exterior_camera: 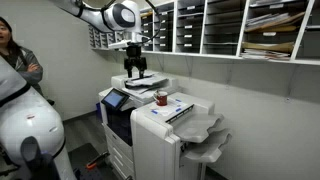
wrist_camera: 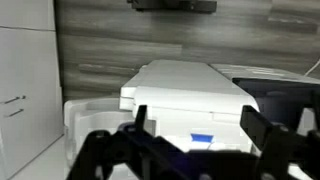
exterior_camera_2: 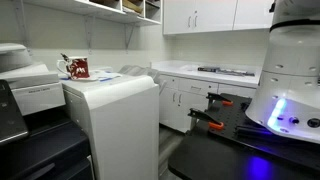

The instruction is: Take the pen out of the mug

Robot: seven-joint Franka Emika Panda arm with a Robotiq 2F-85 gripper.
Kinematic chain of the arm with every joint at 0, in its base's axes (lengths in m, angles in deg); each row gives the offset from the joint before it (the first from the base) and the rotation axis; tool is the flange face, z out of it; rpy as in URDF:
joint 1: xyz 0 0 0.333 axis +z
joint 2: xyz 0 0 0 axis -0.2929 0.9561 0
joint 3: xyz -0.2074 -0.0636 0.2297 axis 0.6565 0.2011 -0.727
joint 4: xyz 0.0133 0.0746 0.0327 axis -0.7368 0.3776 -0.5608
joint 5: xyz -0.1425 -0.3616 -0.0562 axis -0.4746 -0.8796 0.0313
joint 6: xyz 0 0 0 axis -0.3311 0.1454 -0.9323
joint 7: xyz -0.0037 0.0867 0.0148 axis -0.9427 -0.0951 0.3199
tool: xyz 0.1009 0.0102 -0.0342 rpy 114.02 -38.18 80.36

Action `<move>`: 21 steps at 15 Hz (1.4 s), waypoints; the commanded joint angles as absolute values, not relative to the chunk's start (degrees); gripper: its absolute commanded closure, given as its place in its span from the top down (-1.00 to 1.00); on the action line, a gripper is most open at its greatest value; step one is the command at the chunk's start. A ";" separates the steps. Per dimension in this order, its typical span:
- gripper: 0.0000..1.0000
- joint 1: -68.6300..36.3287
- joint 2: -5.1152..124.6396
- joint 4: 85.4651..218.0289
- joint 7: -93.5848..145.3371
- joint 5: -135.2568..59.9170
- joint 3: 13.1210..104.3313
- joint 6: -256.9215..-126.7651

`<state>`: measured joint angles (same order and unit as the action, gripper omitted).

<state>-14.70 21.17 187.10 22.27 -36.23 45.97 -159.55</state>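
A small dark red mug [exterior_camera: 160,98] stands on top of the white printer [exterior_camera: 165,125]. It also shows in an exterior view [exterior_camera_2: 79,68] with a thin pen [exterior_camera_2: 66,60] sticking out of it at a slant. My gripper [exterior_camera: 136,68] hangs above the printer's copier lid, to the side of the mug and apart from it. In the wrist view my gripper [wrist_camera: 195,125] is open and empty, with both fingers spread wide over the white printer top [wrist_camera: 190,95]. The mug is out of the wrist view.
Wall shelves with papers [exterior_camera: 235,25] run behind the printer. A person [exterior_camera: 15,55] stands beside a white robot body [exterior_camera: 30,125]. A counter with cabinets [exterior_camera_2: 195,85] lies beyond the printer, and orange-handled tools [exterior_camera_2: 212,122] lie on the black table.
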 commanded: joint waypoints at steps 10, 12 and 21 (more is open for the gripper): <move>1.00 -15.52 27.56 183.13 8.10 -34.15 45.81 -164.37; 1.00 -15.95 32.31 179.63 2.98 -33.58 46.04 -167.12; 1.00 -12.58 59.62 152.91 -21.78 -31.67 49.79 -170.81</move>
